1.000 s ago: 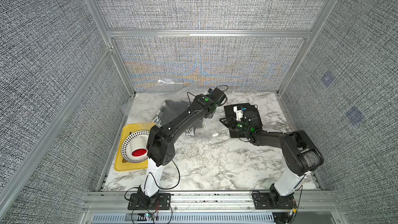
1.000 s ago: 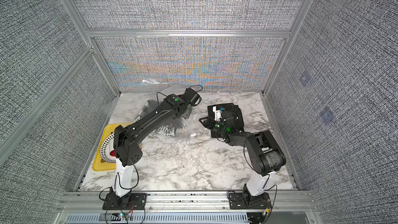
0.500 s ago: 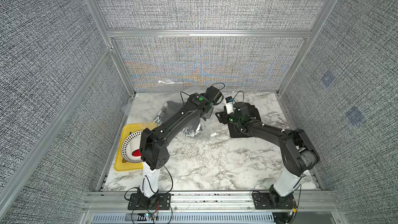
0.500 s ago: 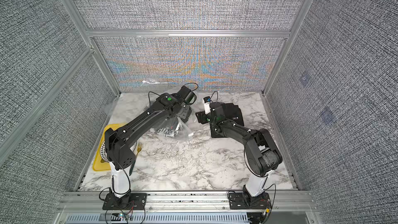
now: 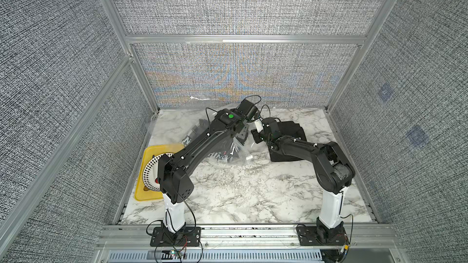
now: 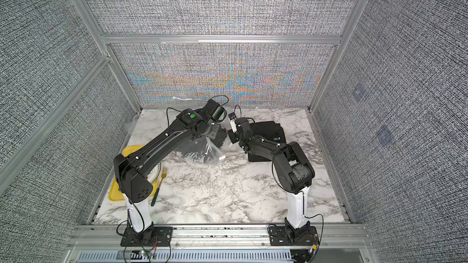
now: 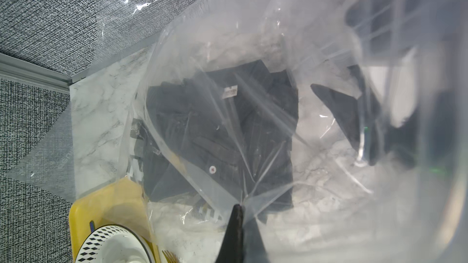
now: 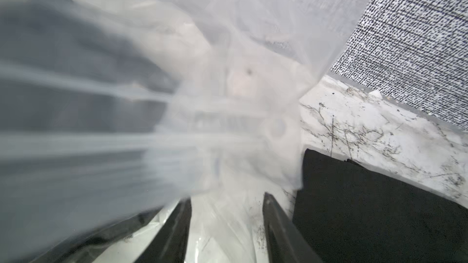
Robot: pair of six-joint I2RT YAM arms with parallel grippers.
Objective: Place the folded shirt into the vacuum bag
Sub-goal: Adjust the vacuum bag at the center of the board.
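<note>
Left wrist view: left gripper [image 7: 237, 207] pinched tight on vacuum bag [image 7: 253, 46] film. Right gripper [image 8: 227, 197] jaws apart, film in the gap. Bag at back-centre of table [image 5: 253, 193]; folded shirt [image 5: 291, 130] just beside it, outside, under right arm.

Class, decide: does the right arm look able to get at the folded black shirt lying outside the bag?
Probably yes: the folded shirt lies uncovered right beside the open right gripper; only loose vacuum bag film crowds its jaws.
</note>
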